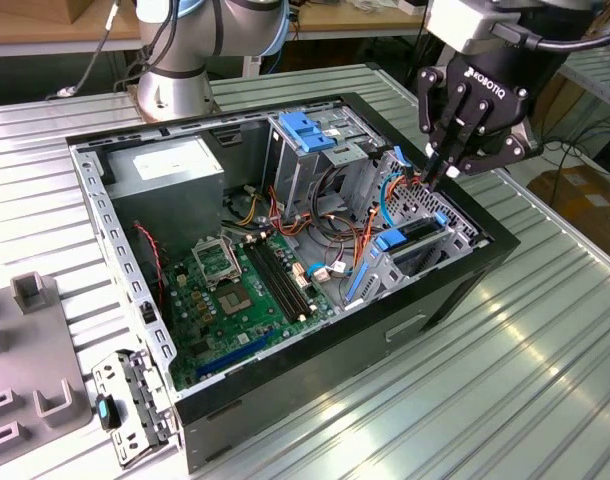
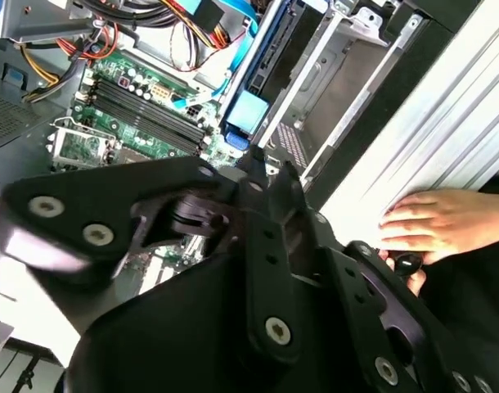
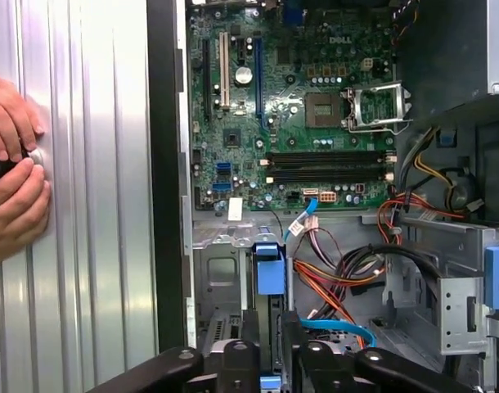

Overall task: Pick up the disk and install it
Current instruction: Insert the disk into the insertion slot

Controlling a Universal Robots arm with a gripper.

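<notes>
In the exterior view, white lettering (image 1: 482, 85) crosses the black body of the tool (image 1: 440, 177), whose top is cut off by the frame. The tool hangs just above the disk (image 1: 417, 232), which stands on edge in the drive bay (image 1: 390, 272) of the open computer case (image 1: 315, 390) on the ribbed surface (image 1: 545, 360). The tool is free of the disk. The label (image 1: 163, 160) on the power supply (image 1: 190, 190) is too small to read.

In the second wrist view, the tool (image 2: 270, 164) hides much of the motherboard (image 2: 143, 98). The disk (image 2: 248, 115), known by its blue end tab, shows just beyond the tool, and a hand (image 2: 442, 221) rests on the surface.

In the first wrist view, the tool (image 3: 271, 323) partly hides the disk (image 3: 268, 270). White print marks the motherboard (image 3: 315, 106), and two hands (image 3: 12, 188) are cut off at the frame edge.
</notes>
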